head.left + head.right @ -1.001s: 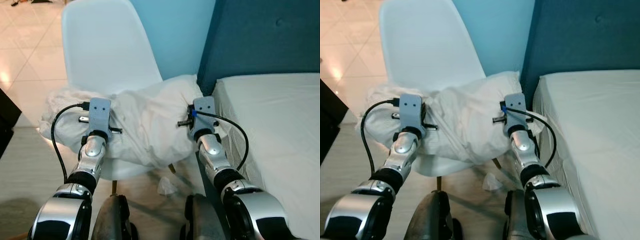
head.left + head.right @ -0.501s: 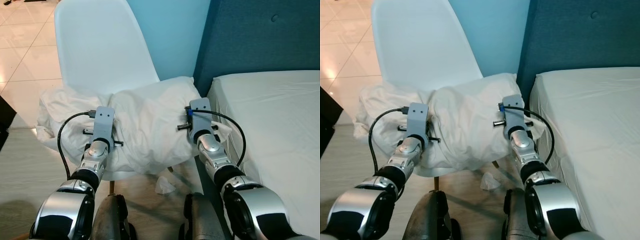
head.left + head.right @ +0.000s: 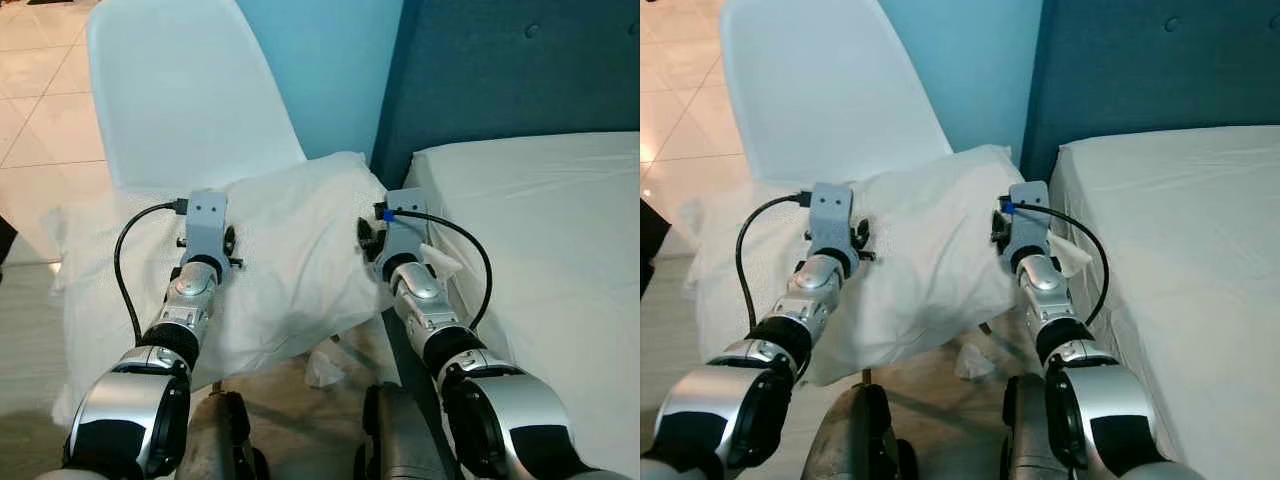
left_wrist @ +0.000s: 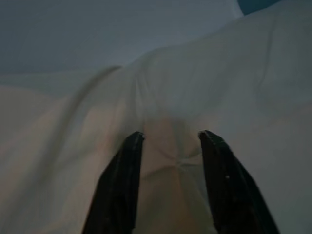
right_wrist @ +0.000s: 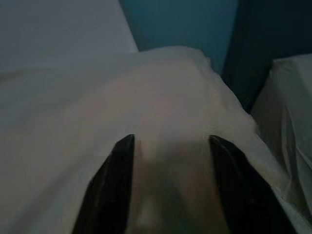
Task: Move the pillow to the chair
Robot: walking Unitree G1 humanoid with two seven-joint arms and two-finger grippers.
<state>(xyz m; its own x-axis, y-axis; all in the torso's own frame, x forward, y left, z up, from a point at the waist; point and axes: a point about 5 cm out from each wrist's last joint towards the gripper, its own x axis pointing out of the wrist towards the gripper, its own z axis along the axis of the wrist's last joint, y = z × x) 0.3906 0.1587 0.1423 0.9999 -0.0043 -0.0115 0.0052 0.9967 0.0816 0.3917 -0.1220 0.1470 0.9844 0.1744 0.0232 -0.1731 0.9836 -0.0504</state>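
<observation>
The white pillow (image 3: 290, 250) lies spread over the seat of the white chair (image 3: 170, 90), its near edge hanging off the front. Both arms reach forward onto it. In the left wrist view my left gripper (image 4: 170, 139) is open, its black fingers (image 4: 122, 180) apart and resting on a puckered fold of the pillow (image 4: 195, 87). At the pillow's right end, close to the bed, my right gripper (image 5: 168, 141) is also open, its fingers (image 5: 112, 185) apart over the cloth (image 5: 161, 87). From the head, the wrist mounts partly hide both sets of fingers.
A bed with a white sheet (image 3: 540, 220) and a dark blue headboard (image 3: 500, 70) stands tight against the chair's right side. A light blue wall is behind. A crumpled tissue (image 3: 322, 368) lies on the floor under the seat. Tiled floor stretches to the left.
The pillow, bunched up between my two grippers a second ago, now lies flatter and wider across the seat. The camera has shifted a little to the right.
</observation>
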